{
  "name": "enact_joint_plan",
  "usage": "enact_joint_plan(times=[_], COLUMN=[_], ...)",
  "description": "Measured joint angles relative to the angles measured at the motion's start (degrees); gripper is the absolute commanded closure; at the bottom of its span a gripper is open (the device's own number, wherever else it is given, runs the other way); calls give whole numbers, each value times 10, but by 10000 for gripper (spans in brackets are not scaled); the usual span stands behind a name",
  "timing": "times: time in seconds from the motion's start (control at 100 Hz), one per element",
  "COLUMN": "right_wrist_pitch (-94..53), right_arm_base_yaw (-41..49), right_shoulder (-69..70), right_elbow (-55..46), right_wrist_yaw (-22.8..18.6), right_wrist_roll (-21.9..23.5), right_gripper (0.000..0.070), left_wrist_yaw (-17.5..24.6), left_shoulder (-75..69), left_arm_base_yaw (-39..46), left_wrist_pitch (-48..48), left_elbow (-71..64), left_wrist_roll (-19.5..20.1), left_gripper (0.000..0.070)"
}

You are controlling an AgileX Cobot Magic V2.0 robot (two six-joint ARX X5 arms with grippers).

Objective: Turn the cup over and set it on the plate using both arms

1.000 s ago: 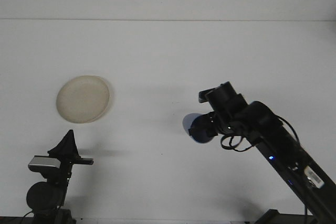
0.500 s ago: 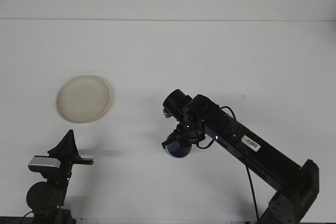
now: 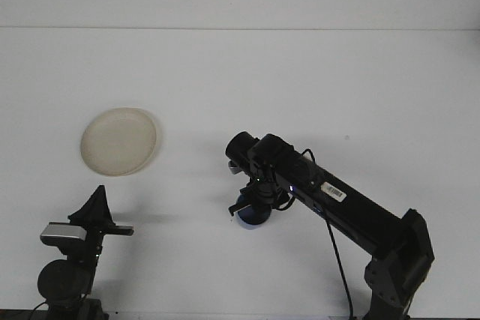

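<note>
The right arm reaches in from the lower right corner, stretched out low over the white table (image 3: 315, 73), with the right gripper (image 3: 251, 204) pointing down at the blue cup (image 3: 253, 213); the cup sits near the centre of the table, directly under the wrist, and only its lower portion shows beneath the dark gripper body; the fingers are opening around the cup, so the tool is judged to be releasing it, though the contact itself is partly hidden; whether the cup rests on the surface or hangs just above it cannot be told from this view. The low, downward pose suits setting the cup at a point within reach of both arms, which the two-arm transfer requires. The plate (image 3: 119, 141) lies well apart to the left, bare, on the side served by the left arm; the left gripper (image 3: 97, 211) is parked at the lower left edge, near the plate and well clear of the cup, and the state of its fingers cannot be told; the placement step is judged not yet done.
</note>
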Motion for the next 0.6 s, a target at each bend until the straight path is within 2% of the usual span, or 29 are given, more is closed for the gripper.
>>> enact_joint_plan(times=[0.1,0.17,0.6], right_wrist_pitch=[0,0,-4], right_arm_base_yaw=[2,3,-6], right_shoulder=[4,4,-32], right_elbow=[0,1,78], right_wrist_yaw=[-3,-7,-7], right_wrist_roll=[-2,-2,-38], right_gripper=[323,240,202], left_wrist_yaw=[0,0,0], left_shoulder=[0,0,0], left_arm_base_yaw=[0,0,0], left_wrist_pitch=[0,0,0], left_elbow=[0,0,0], left_wrist_roll=[0,0,0], left_gripper=[688,688,688])
